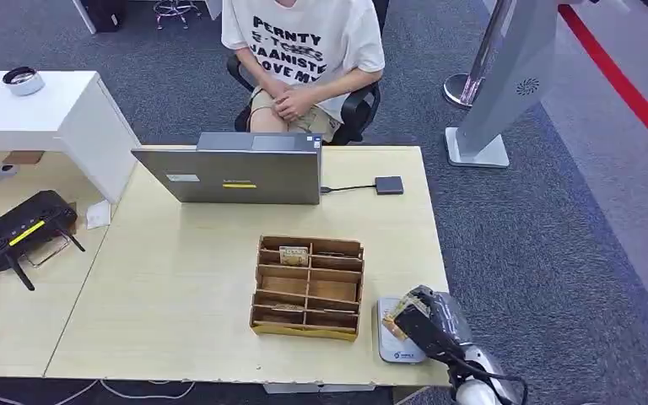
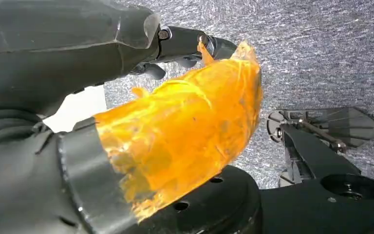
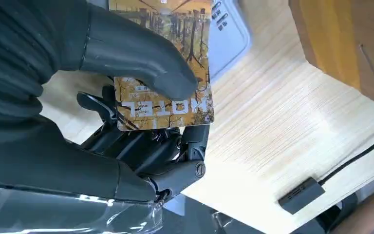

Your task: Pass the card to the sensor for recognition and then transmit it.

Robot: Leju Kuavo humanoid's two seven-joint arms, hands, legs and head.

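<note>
One card [image 3: 168, 73] pinched, right hand [image 3: 126, 97].

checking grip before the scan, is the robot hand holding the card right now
Yes, in the right wrist view the right robot hand pinches the hotel card between its thumb and fingers.

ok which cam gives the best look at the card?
Right wrist view: the card is close up, thumb pressing it, "HOTEL" readable. In the head view the card is small in the right hand above the sensor.
</note>
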